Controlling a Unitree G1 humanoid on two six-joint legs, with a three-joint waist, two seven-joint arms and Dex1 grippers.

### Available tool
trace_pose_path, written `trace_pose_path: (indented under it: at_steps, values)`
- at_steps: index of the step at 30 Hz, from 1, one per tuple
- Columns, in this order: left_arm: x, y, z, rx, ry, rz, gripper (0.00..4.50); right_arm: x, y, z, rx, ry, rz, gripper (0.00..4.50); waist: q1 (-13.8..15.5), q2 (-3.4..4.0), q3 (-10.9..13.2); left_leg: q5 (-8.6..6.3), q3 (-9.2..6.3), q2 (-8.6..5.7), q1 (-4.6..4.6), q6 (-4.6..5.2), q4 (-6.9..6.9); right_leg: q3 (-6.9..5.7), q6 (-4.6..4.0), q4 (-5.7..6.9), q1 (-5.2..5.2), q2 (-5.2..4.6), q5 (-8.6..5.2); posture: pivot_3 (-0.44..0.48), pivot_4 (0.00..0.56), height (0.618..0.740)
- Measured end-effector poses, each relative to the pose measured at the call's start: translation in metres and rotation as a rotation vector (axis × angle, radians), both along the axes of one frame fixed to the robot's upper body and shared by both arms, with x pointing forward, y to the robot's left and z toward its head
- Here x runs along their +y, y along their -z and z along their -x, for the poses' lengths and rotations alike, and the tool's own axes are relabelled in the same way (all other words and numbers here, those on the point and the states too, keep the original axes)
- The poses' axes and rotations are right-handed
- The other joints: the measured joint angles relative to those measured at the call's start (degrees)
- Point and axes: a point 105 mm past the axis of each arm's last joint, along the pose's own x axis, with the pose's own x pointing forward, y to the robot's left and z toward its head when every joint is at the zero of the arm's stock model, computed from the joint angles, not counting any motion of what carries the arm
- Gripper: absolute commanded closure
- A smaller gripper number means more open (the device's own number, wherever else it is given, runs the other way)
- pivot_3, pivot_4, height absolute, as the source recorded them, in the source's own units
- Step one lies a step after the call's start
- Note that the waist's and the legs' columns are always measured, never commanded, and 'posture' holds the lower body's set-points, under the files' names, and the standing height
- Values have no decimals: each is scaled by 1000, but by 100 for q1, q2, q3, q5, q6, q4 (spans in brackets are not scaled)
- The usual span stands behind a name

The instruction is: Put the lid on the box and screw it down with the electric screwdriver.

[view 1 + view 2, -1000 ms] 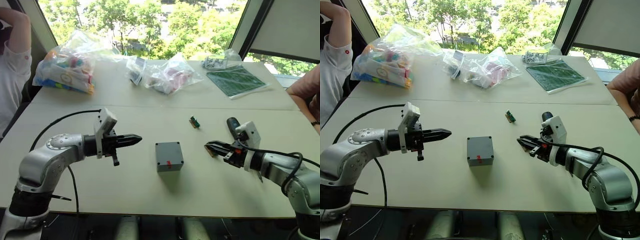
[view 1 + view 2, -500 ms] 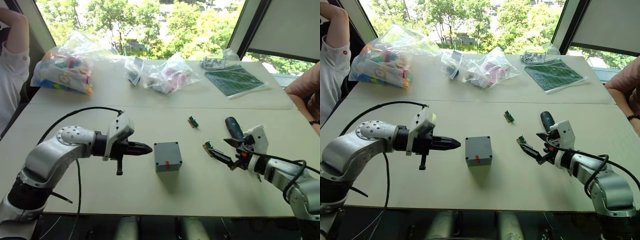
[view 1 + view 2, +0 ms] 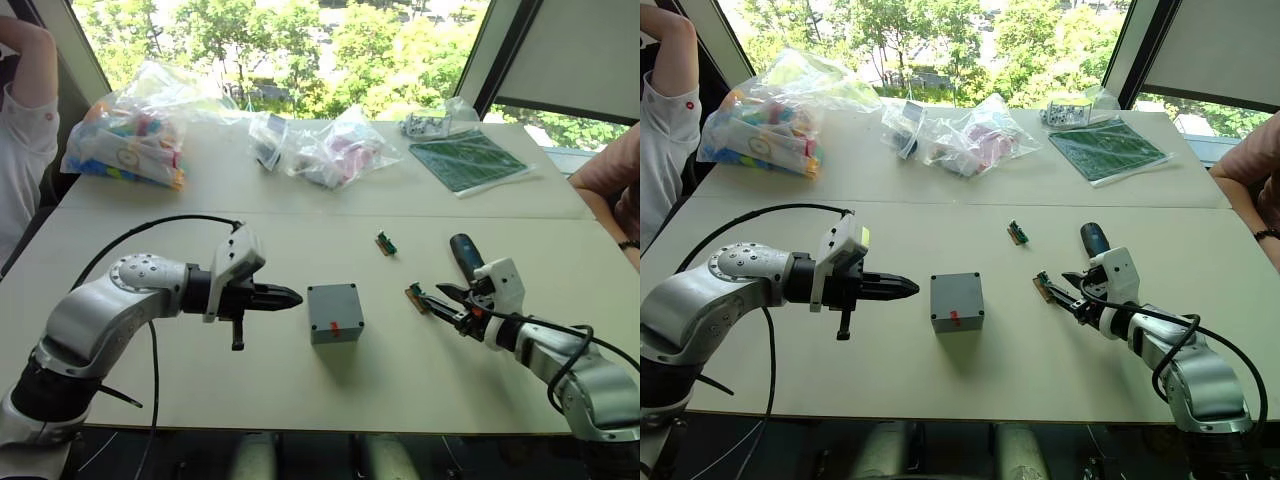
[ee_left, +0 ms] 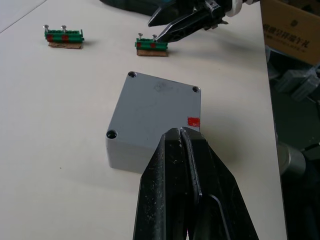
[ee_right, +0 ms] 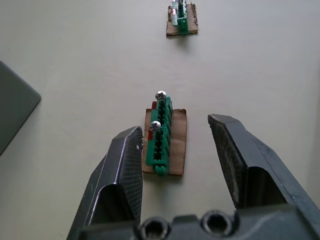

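Note:
The grey box (image 3: 335, 312) stands mid-table with its red mark facing me. The lid (image 4: 157, 102) sits flat on top, with open corner screw holes. My left gripper (image 3: 295, 296) is shut with nothing in it. Its tips hover just left of the box, level with the top edge in the left wrist view. The dark blue electric screwdriver (image 3: 463, 248) lies on the table to the right, behind my right gripper (image 3: 440, 295). That gripper is open. Its fingers (image 5: 122, 160) straddle a small green component (image 5: 161, 135) with two screws, on a brown card.
A second green component (image 3: 387, 243) lies farther back. Several clear bags (image 3: 135, 125) of parts and a green board (image 3: 472, 162) sit at the far side of the table. One person sits at the left edge (image 3: 25, 130), and another person's arm (image 3: 610, 180) shows at the right.
My left gripper moved right and stopped just short of the box. My right gripper opened and drew back slightly. The green component at its tips still lies on the table.

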Motion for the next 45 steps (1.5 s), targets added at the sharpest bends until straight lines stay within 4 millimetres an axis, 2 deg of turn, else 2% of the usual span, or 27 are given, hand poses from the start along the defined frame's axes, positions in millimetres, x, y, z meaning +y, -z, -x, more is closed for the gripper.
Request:
trace_pose_path:
  at_steps: [3,6,9,10,22,27,34,36,41,45]
  values:
    - [0,1,1,5,0,2,4500,1,1,0,2,-2,-1,2283,1,0,0,0,0,0,0,0,0,0,0,1,0,0,0,0,150,740]
    - [0,1,1,8,2,5,4500,5,4,1,9,-11,-7,2921,0,0,0,0,0,0,0,0,1,0,0,1,0,0,0,0,150,740]
    - [0,1,1,10,1,5,4500,8,6,1,14,-18,-11,4144,2,0,0,0,0,0,0,0,1,0,0,2,0,0,0,0,150,740]
    - [0,1,1,11,0,5,4500,9,6,1,13,-19,-11,4420,3,0,0,0,0,0,0,0,2,0,0,2,0,0,0,0,150,740]
    - [3,8,2,32,-18,4,4500,9,4,0,5,-19,-16,4420,4,1,0,0,0,1,1,0,5,0,-1,3,1,1,1,0,150,740]
    - [5,6,1,25,-29,10,4500,3,-6,-1,-31,3,-37,4420,2,1,0,0,0,2,1,0,6,0,0,5,1,2,2,0,150,740]
    - [9,6,-2,32,-50,20,4500,5,-16,4,-58,-17,-72,4420,-1,1,-1,0,0,3,3,0,7,1,0,6,2,4,2,0,150,740]
    - [11,7,-2,37,-57,26,4500,10,-20,6,-67,-45,-93,4420,-7,1,-1,0,0,4,3,0,7,1,-1,7,2,4,2,0,150,740]
    - [22,8,-3,39,-112,31,4500,49,-55,10,-140,-243,-151,4420,-16,3,0,0,0,22,9,0,10,0,-9,16,2,20,7,0,150,740]
    - [30,10,1,58,-167,41,4500,71,-64,8,-143,-330,-166,4420,-10,3,0,0,1,27,9,0,12,0,-13,16,2,22,9,0,150,740]
